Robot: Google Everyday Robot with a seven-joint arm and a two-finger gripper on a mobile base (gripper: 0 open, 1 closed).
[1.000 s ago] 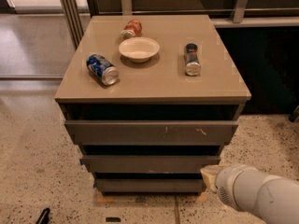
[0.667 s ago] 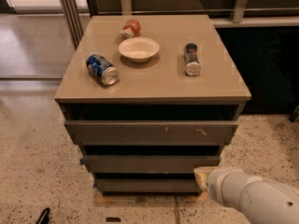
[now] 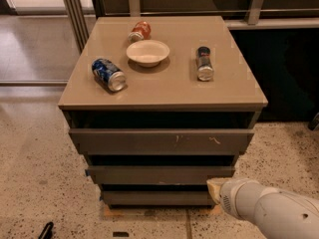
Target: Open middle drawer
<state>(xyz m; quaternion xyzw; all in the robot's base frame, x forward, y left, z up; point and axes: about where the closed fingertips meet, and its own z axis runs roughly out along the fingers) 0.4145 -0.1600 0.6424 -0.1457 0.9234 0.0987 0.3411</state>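
Three drawer fronts: stacked under the surface; the large scratched front is on top and the narrowest front is at the bottom.
Middle drawer: sits between those two and appears fully shut.
End effector: near right and low, just beside the right end of the middle drawer's lower edge; contact cannot be confirmed.
End effector state: cannot tell whether open or closed; only a pale tip shows ahead of the white arm.
Handling: rigid flat panel with no handle, probably light on its slides; the smooth face offers little grip.
Hold point: likely the top edge, reached through the dark gap above the front. Hook near centre and pull straight toward the near side.
Risk: the blue can, orange can and dark can lie on their sides near the white bowl; a sharp tug may roll them.
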